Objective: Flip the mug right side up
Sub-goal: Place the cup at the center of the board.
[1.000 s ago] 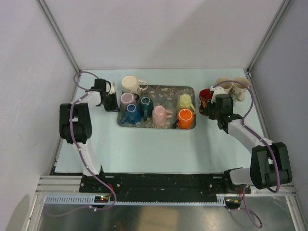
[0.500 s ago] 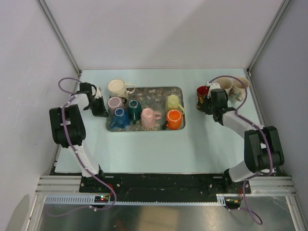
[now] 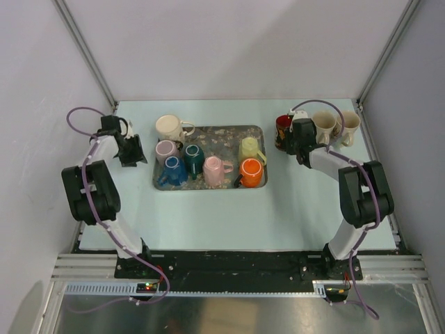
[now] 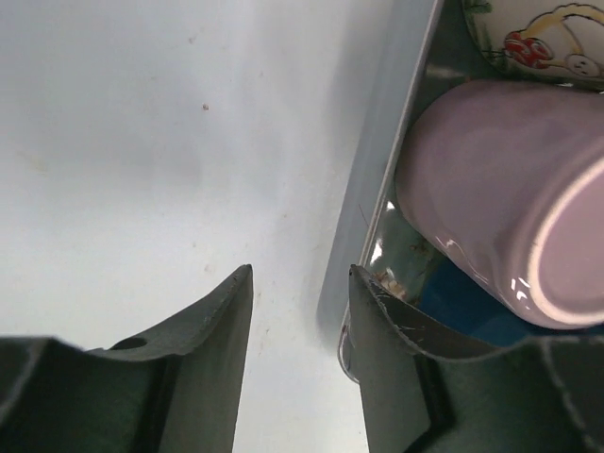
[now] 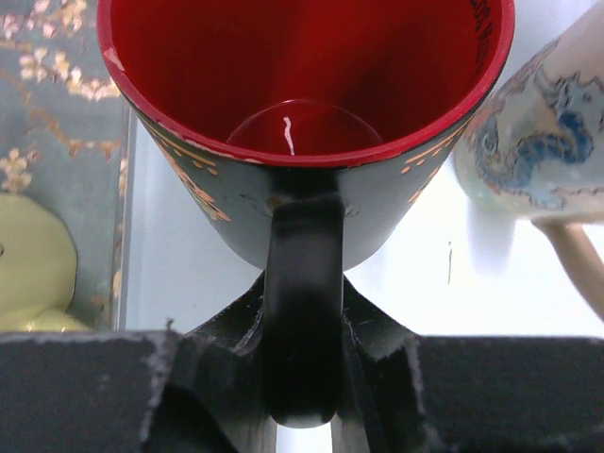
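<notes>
A dark mug with a red inside stands right of the tray, its mouth facing up in the top view. My right gripper is shut on its black handle, and the handle sits between the fingers. The red inside fills the upper part of the right wrist view. My left gripper is open and empty, low over the table just left of the tray's edge. A lilac mug lies in the tray beside my left gripper.
The tray holds several mugs: cream, lilac, blue, dark teal, pink, yellow, orange. Two cream patterned mugs stand at the back right, one close beside the red mug.
My right gripper has carried the red mug left and toward the back. My left gripper has moved left, away from the tray. The tray sits further left than a second ago.
</notes>
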